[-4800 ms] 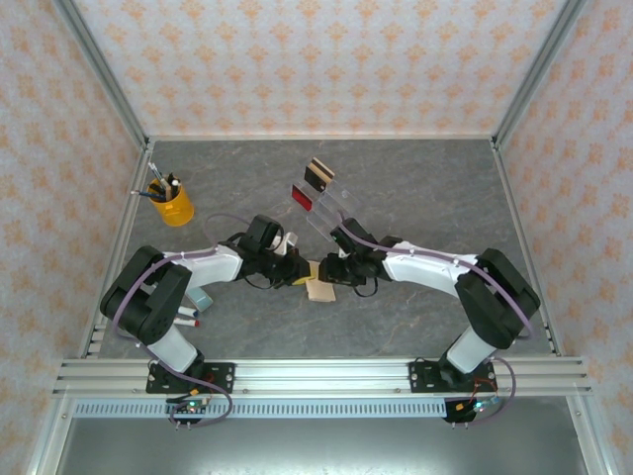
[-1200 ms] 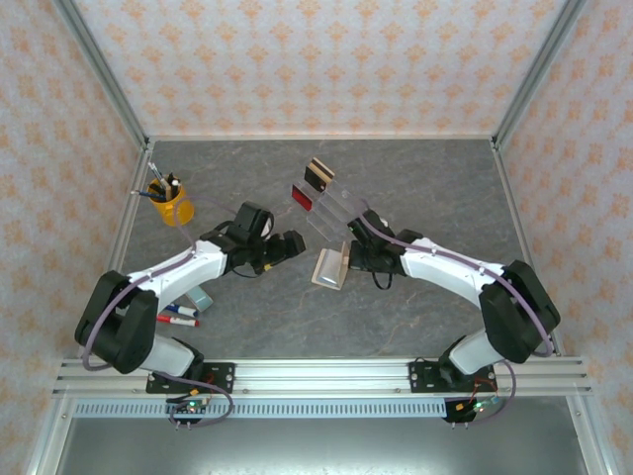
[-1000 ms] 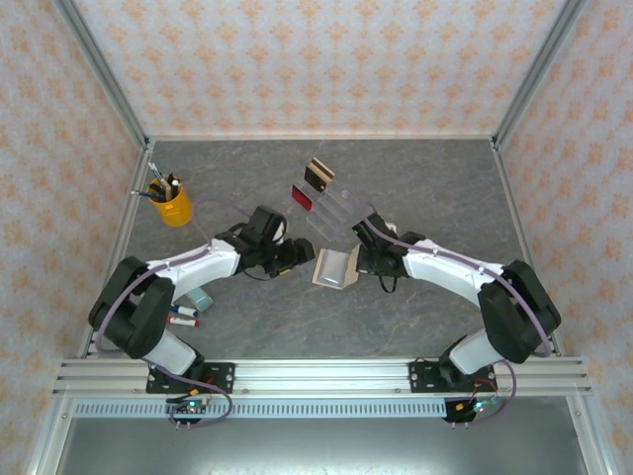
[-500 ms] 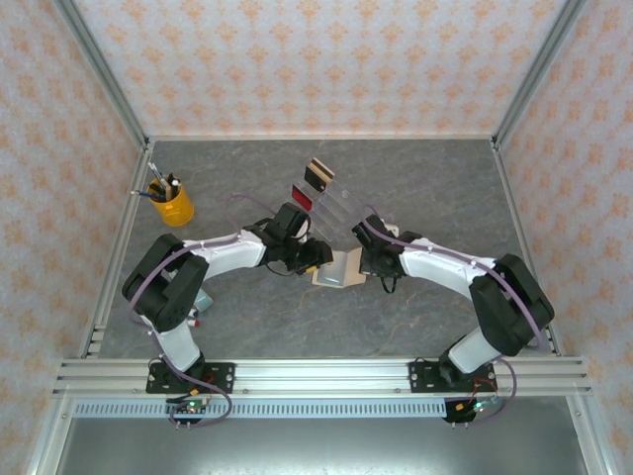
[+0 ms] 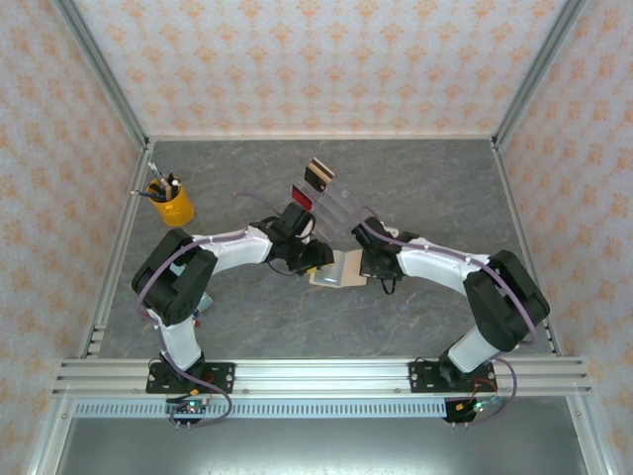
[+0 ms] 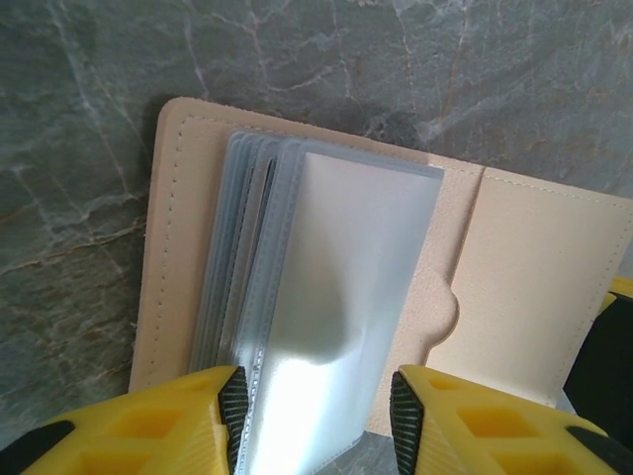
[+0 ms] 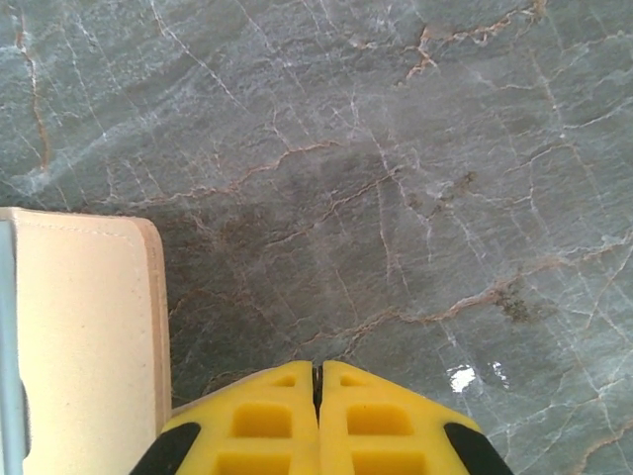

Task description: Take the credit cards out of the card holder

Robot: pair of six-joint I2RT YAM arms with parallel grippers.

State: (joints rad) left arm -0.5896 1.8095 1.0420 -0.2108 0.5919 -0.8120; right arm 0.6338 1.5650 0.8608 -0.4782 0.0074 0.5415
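Left gripper [image 6: 316, 406] sits spread wide around the clear sleeves [image 6: 336, 267] of the card holder [image 6: 524, 267], right gripper [image 7: 316, 391] clamped shut at its flap edge, so a pull might just drag everything.

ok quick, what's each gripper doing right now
left gripper: open, fingers either side of the clear sleeves in the wallet
right gripper: shut, fingers together at the wallet edge; whether it pinches the wallet cannot be told
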